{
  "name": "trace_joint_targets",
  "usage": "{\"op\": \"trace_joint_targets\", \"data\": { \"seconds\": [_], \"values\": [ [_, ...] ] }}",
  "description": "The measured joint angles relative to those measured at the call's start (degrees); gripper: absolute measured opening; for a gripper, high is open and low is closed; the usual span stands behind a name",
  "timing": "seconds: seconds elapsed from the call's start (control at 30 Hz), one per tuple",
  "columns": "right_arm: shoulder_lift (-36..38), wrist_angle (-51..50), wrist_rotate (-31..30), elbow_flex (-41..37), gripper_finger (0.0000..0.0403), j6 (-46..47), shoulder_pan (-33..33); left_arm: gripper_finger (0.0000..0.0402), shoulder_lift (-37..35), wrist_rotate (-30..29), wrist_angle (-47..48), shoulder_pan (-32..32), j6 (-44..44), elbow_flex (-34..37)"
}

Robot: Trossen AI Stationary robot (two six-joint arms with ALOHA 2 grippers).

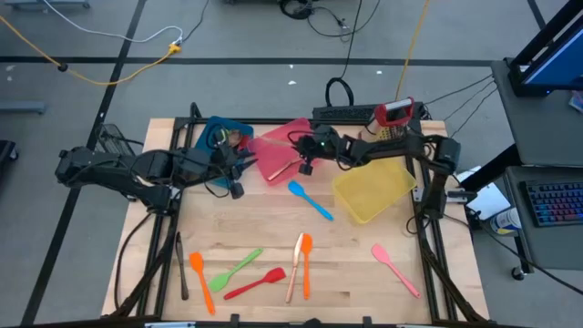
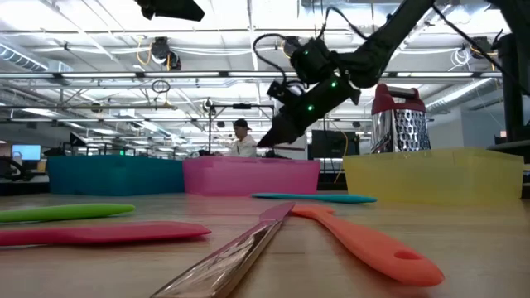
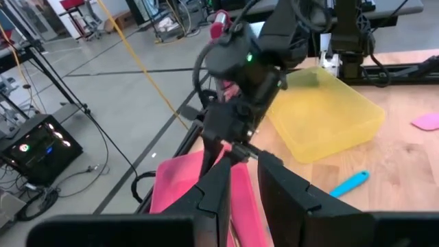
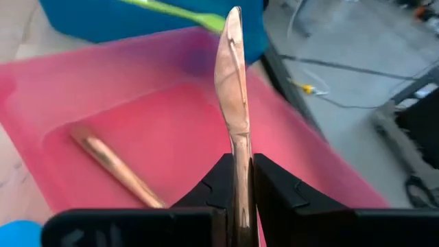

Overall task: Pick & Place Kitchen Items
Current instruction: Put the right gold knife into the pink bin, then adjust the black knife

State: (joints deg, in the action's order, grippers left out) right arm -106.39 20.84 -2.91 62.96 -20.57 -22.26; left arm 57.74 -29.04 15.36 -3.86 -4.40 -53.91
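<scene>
My right gripper (image 4: pixel 240 165) is shut on a copper knife (image 4: pixel 232 75) and hangs over the pink bin (image 1: pixel 273 153) at the table's far middle (image 1: pixel 305 167). A second copper utensil (image 4: pixel 113 168) lies flat on that bin's floor. The blue bin (image 1: pixel 221 130) to its left holds a green utensil (image 4: pixel 171 10). My left gripper (image 1: pixel 235 188) waits left of the pink bin, open, with nothing between its fingers (image 3: pixel 245 182). A blue spatula (image 1: pixel 310 199) lies mid-table. Several utensils (image 1: pixel 264 269) in orange, green, red, copper and pink lie near the front edge. My right gripper pinches the copper knife between its two fingers at the neck below the blade (image 4: pixel 239 152). The fingers lie along the knife, slanting down from the table's right. The blade sticks out past the fingertips, lifted clear above the pink bin's floor.
A yellow bin (image 1: pixel 372 188) sits tilted right of the pink one, under my right arm. A red-topped metal grater (image 1: pixel 393 114) stands at the far right corner. A dark utensil (image 1: pixel 180 264) lies by the left edge. Bare wood shows at mid-table.
</scene>
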Motion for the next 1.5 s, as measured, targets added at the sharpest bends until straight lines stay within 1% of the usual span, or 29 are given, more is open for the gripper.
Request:
{"op": "trace_joint_targets", "data": {
  "seconds": [0.07, 0.2, 0.4, 0.5, 0.67, 0.9, 1.13, 1.3, 1.5],
  "values": [
    [-1.9, -0.1, 1.7, 0.9, 0.0030, -0.1, -0.4, 0.0081, 0.0, 0.0, 0.0, 0.0, 0.0, 0.0],
    [-3.4, -1.2, 1.7, 1.2, 0.0031, 0.0, -1.2, 0.0081, 0.0, 0.0, 1.3, 0.0, 0.1, 0.0],
    [-3.4, -7.8, 1.9, 1.4, 0.0033, -0.1, -3.3, 0.0081, 0.0, 0.0, 2.9, 0.0, 0.4, 0.0],
    [-3.5, -9.1, 5.6, 1.3, 0.0032, -0.1, -4.3, 0.0081, 0.0, 0.0, 2.9, 0.0, 0.4, 0.0],
    [-3.5, -9.8, 6.5, 1.3, 0.0035, -0.8, -5.4, 0.0081, 0.0, 0.0, 2.9, 0.0, 0.6, 0.0],
    [-3.5, -9.9, 12.0, 1.3, 0.0041, -1.0, -6.8, 0.0081, 0.0, 0.0, 2.9, 0.0, 0.9, 0.0],
    [-3.5, -11.3, 12.2, 1.3, 0.0064, -1.0, -7.3, 0.0081, 0.0, 0.0, 2.9, 0.0, 1.7, 0.0],
    [-3.4, -14.4, 12.2, 1.3, 0.0067, 0.1, -7.5, 0.0081, 0.0, 0.0, 2.8, 0.0, 1.7, 0.0],
    [-3.4, -14.3, 12.1, 1.3, 0.0068, 0.5, -7.4, 0.0081, 0.0, 0.0, 2.8, 0.0, 1.7, 0.0]
  ]
}}
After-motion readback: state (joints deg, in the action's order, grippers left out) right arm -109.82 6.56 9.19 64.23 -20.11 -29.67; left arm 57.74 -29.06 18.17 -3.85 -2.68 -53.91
